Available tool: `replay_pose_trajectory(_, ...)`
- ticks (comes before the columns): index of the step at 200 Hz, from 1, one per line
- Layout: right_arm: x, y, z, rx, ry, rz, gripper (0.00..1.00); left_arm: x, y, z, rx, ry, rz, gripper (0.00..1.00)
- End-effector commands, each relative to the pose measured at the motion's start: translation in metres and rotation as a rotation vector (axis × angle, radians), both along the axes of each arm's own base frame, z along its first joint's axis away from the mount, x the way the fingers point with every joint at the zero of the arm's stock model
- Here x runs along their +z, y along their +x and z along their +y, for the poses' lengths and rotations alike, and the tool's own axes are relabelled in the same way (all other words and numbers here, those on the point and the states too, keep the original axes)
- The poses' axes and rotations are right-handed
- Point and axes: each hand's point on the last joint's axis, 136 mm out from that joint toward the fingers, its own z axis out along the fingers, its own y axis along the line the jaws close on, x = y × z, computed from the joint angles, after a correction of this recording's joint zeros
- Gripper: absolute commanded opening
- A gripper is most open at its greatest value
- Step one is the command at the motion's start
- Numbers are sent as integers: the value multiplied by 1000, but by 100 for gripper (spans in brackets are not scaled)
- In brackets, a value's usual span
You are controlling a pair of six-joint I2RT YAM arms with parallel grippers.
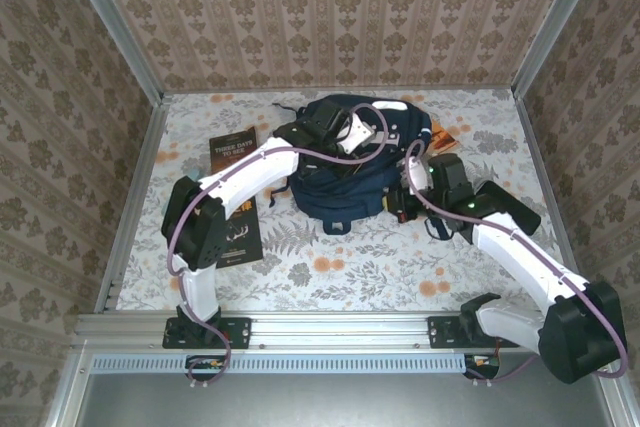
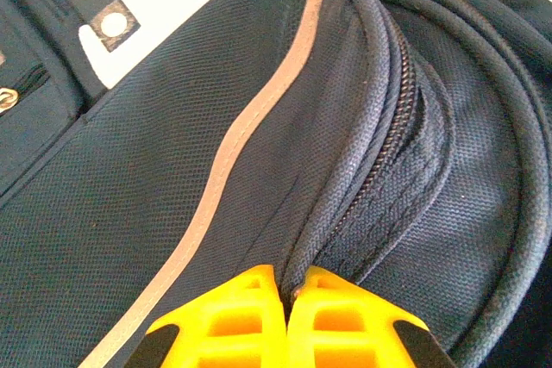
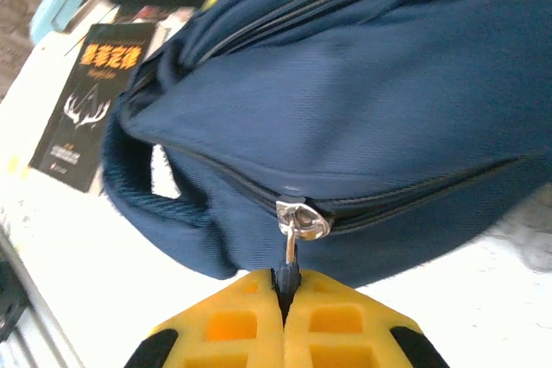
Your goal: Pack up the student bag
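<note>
The student bag, a navy backpack, lies at the middle back of the table. In the left wrist view my left gripper is shut on a fold of the bag's fabric, just beside a closed zipper line and a pale reflective stripe. In the right wrist view my right gripper is shut on the dark pull tab hanging from a silver zipper slider on the bag's side. The zipper is open to the right of the slider.
A black book with an orange title lies flat left of the bag, partly under my left arm; it also appears as the book in the right wrist view. Something orange peeks out right of the bag. Patterned walls enclose the table.
</note>
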Motion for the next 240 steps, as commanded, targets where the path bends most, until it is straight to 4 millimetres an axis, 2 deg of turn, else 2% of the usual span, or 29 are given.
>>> replay_pose_trajectory(1, 19, -15, 36, 101, 94, -42, 0, 29, 31, 7, 194, -93, -62, 0)
replay_pose_trajectory(40, 20, -26, 84, 191, 174, -51, 0, 36, 30, 6, 224, -144, -52, 0)
replay_pose_trajectory(62, 20, -27, 93, 194, 204, -33, 0, 43, 27, 9, 223, -173, -46, 0)
replay_pose_trajectory(71, 20, -24, 88, 157, 193, -35, 0, 45, 25, 11, 220, -182, -46, 0)
replay_pose_trajectory(83, 21, -21, 76, 90, 168, -47, 7, 49, 22, 14, 209, -190, -51, 0)
replay_pose_trajectory(100, 29, -15, 47, -70, 165, -28, 35, 53, 18, 19, 189, -198, -56, 0)
replay_pose_trajectory(121, 36, -10, 12, -266, 208, 44, 61, 53, 15, 24, 173, -199, -59, 0)
replay_pose_trajectory(141, 42, -8, -10, -407, 272, 123, 75, 54, 13, 26, 164, -209, -62, 0)
replay_pose_trajectory(177, 43, 8, -31, -624, 413, 277, 79, 61, 8, 25, 149, -243, -64, 0)
replay_pose_trajectory(217, 48, 37, -15, -633, 520, 328, 79, 65, -1, 22, 111, -269, -51, 0)
replay_pose_trajectory(240, 43, 53, -8, -627, 505, 332, 72, 65, -6, 21, 88, -271, -43, 0)
